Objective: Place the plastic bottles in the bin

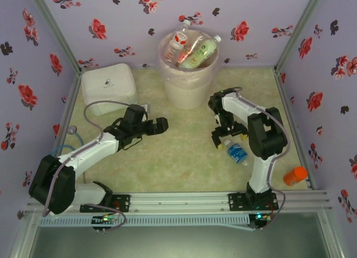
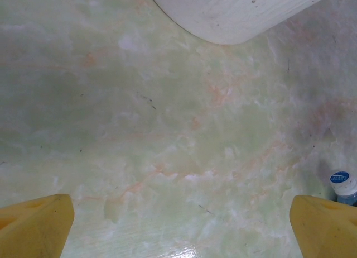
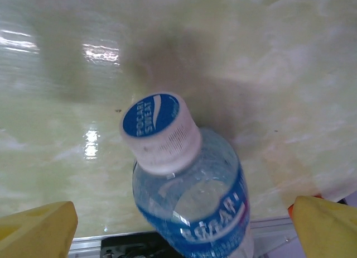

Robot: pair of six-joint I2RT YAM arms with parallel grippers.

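Currently right gripper [image 1: 228, 138] spread wide over the blue-label Pocari bottle [image 3: 187, 180] lying on the table [image 1: 167, 157]; left gripper [image 2: 181, 224] also wide, near the bin [image 1: 187, 85].

My left gripper [image 1: 162, 125] hangs mid-frame, fingers spread wide; my right gripper [image 1: 227, 138] points down at centre right, fingers apart, apparently hovering low.

1. Top view: high above the near edge, looking down over the whole tabletop [image 1: 167, 157].
2. Left wrist view: close to the tabletop, facing the bin [image 2: 240, 12] at its base.
3. Right wrist view: just above one bottle [image 3: 189, 202], which all three share.
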